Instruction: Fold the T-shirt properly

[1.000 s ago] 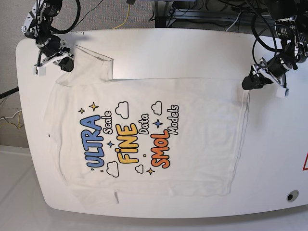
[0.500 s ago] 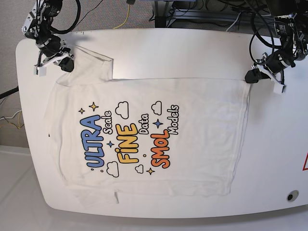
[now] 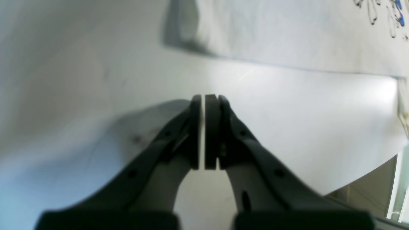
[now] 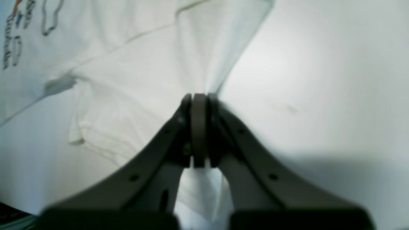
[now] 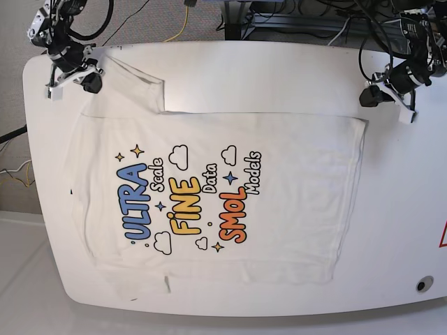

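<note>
The white T-shirt (image 5: 209, 209) lies spread print-up on the white table (image 5: 279, 70), with its blue, yellow and orange lettering in the middle. My right gripper (image 5: 89, 80) is at the far left corner, shut on the sleeve; in the right wrist view the fabric (image 4: 127, 80) bunches into the closed fingertips of that gripper (image 4: 199, 95). My left gripper (image 5: 368, 95) hovers at the far right, just beyond the shirt's corner. In the left wrist view this gripper (image 3: 203, 95) is shut with nothing between its pads, and the shirt's edge (image 3: 287, 28) lies apart from it.
Cables and a metal frame (image 5: 279, 17) run behind the table's far edge. A round fitting (image 5: 422, 284) sits near the front right corner and a red mark (image 5: 441, 237) at the right edge. Bare table (image 5: 405, 181) lies to the right of the shirt.
My left gripper closed at the shirt's far right corner, then drew back from it with nothing held. The right gripper moved slightly toward the far edge, taking the sleeve with it.
</note>
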